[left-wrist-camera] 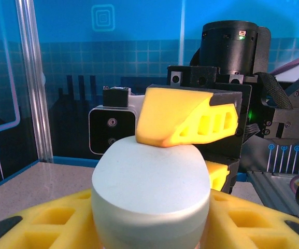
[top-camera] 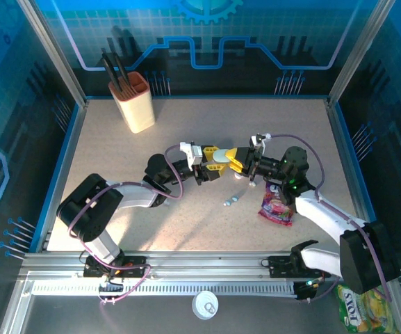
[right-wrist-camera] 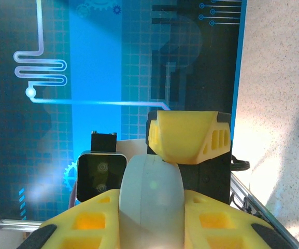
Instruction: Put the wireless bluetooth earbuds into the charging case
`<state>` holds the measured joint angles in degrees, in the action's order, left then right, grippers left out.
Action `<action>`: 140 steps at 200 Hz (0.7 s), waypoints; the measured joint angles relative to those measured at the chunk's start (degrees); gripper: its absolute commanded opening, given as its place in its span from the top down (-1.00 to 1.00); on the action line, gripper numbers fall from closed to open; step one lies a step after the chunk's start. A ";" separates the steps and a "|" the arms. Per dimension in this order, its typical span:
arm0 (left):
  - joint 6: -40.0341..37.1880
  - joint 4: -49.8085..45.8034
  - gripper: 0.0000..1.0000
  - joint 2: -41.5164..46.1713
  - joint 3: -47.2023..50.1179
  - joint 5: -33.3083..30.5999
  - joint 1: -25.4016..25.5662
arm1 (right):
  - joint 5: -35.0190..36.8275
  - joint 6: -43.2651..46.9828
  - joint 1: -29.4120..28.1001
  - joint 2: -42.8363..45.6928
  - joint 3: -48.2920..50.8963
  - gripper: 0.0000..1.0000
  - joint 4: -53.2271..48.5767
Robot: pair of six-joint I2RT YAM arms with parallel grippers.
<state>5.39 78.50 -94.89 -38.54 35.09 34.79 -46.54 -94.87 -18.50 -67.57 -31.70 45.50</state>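
pale case (left-wrist-camera: 149, 176) pinched at once by left pincer (left-wrist-camera: 150, 223) and right pincer (right-wrist-camera: 150, 218)

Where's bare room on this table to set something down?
Free: the far strip of tabletop between the utensil holder and right wall, and the near strip between the arm bases. Crowded: the middle, where left gripper and right gripper meet at the charging case, by earbuds and snack packet.

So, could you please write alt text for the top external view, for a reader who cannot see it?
The left gripper and right gripper meet at centre, both closed around a pale charging case. Tiny earbuds and a snack packet lie nearby; a beige cup of dark utensils stands at the back left.
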 measured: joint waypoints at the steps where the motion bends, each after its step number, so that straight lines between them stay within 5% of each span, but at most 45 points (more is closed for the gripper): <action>1: 0.11 0.00 0.14 0.00 0.00 0.04 0.00 | -0.02 0.02 0.00 0.00 0.00 0.71 -0.02; 41: 0.35 -0.15 0.22 0.00 0.00 0.37 -0.02 | -0.22 0.00 0.20 0.00 0.00 0.61 0.00; 92: 0.28 -0.13 0.24 -0.04 0.00 1.18 0.00 | 0.07 3.45 0.83 0.46 -0.15 -0.38 -2.67; 140: 0.24 0.02 0.27 -0.04 2.19 1.99 -1.09 | 1.14 22.21 5.79 6.47 -3.08 -0.50 -19.82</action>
<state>5.63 78.52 -94.94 -36.36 37.08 33.69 -45.41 -72.66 -12.71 -61.10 -34.79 25.67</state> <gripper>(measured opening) 0.372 0.755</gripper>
